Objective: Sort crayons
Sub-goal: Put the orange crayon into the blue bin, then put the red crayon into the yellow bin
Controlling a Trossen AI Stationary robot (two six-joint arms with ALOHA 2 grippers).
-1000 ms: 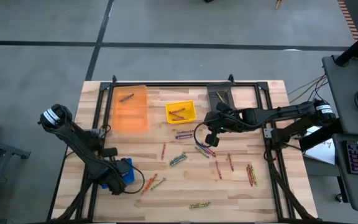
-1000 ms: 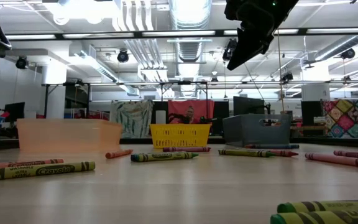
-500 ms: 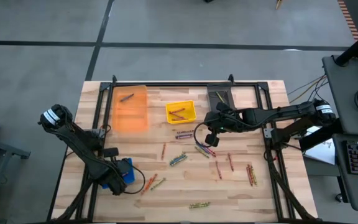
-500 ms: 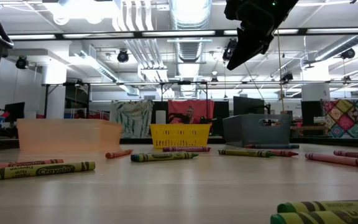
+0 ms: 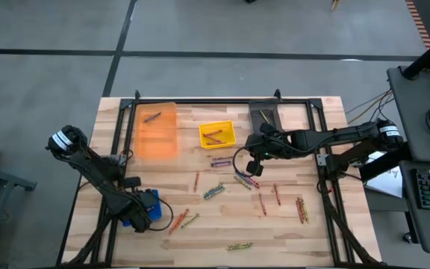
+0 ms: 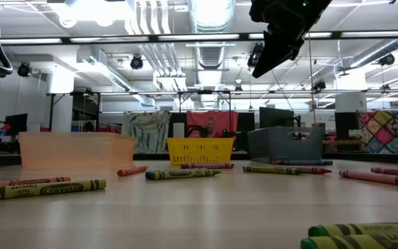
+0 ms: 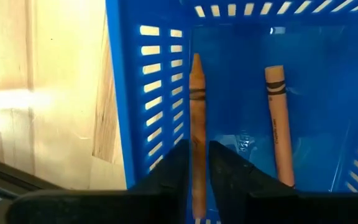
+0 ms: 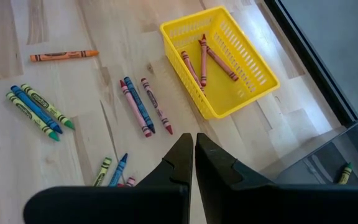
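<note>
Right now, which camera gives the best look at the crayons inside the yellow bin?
The right wrist view: it looks down into the yellow bin, showing three red crayons clearly. The high view shows the bin small, its crayons only as dark marks. The low view sees just its side wall. The left wrist view misses it.

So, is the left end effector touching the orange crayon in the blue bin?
Cannot tell. In the left wrist view the orange crayon runs between the left end effector fingers above the blue bin; neither a gap nor contact is plain.
</note>
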